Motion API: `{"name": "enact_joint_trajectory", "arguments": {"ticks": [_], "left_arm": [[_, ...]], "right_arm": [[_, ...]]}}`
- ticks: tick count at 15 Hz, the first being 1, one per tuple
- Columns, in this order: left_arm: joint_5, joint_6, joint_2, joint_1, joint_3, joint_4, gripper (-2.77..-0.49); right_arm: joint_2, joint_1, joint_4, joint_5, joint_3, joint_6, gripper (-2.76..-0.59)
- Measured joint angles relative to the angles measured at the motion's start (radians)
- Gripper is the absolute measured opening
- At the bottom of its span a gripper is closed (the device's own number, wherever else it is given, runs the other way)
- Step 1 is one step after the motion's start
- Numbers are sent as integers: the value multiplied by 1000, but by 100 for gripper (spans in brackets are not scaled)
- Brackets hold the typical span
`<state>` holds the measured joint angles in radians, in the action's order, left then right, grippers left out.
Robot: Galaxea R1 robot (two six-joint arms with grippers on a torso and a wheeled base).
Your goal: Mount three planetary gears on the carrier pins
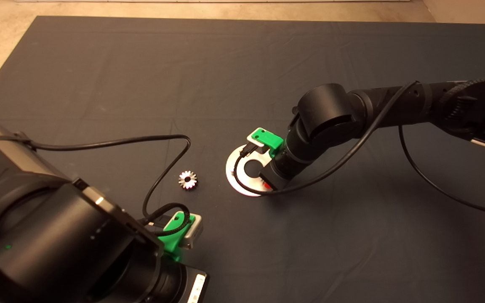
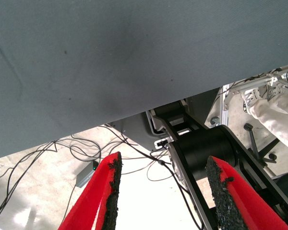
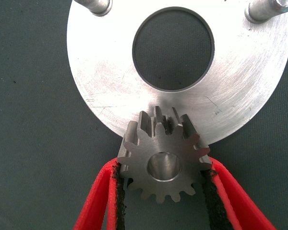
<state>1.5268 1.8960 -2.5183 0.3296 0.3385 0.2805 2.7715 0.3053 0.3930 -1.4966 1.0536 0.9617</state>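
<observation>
The right claw (image 3: 163,187) is clamped on a gear (image 3: 162,160), held flat with its centre hole facing up, right at the near rim of the silver disc (image 3: 105,96). A pin seems to show through that hole, so the gear likely sits over the third pin; two bare pins (image 3: 93,5) stand at the top of the right wrist picture. A second gear (image 1: 187,179) lies left of centre in the head view, nearer the left claw (image 2: 163,191), whose fingers are apart, idle at lower left.

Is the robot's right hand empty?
No, the right hand is shut on a planetary gear, squeezed between its two red fingers at the edge of the silver disc.
</observation>
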Motion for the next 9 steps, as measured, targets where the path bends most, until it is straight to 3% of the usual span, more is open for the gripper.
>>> {"name": "enact_joint_trajectory", "arguments": {"ticks": [2,4,9], "left_arm": [[0,0,0,0,0,0,-208],[0,0,2,0,0,0,-208],[0,0,3,0,0,0,-208]], "right_arm": [[-1,0,1,-4,-5,0,-247],[-4,-3,1,-19,-9,0,-247],[-7,-3,1,-20,-12,0,-247]]}}
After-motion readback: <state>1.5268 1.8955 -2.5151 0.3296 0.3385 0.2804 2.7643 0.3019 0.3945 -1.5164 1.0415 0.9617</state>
